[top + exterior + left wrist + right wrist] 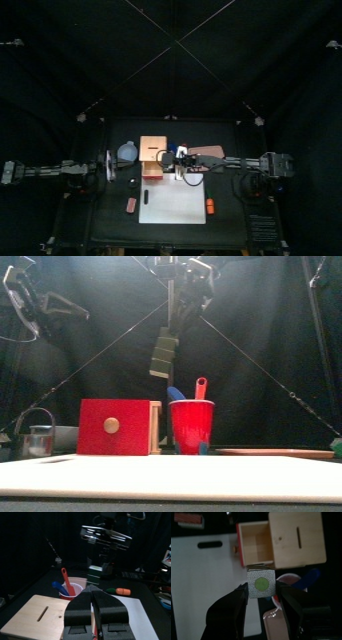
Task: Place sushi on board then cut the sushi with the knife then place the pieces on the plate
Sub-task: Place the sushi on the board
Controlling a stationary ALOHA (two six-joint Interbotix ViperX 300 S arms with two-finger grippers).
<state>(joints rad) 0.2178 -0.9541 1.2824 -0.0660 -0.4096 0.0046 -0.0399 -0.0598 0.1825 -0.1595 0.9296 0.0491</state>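
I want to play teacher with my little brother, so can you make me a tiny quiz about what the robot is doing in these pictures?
1. True or false: the drawer of the wooden box is pulled open.
2. What stands in the red cup? A) a spoon B) toy knives C) nothing
3. Which gripper holds the sushi roll up in the air?

Key: 1 true. 2 B. 3 the right gripper.
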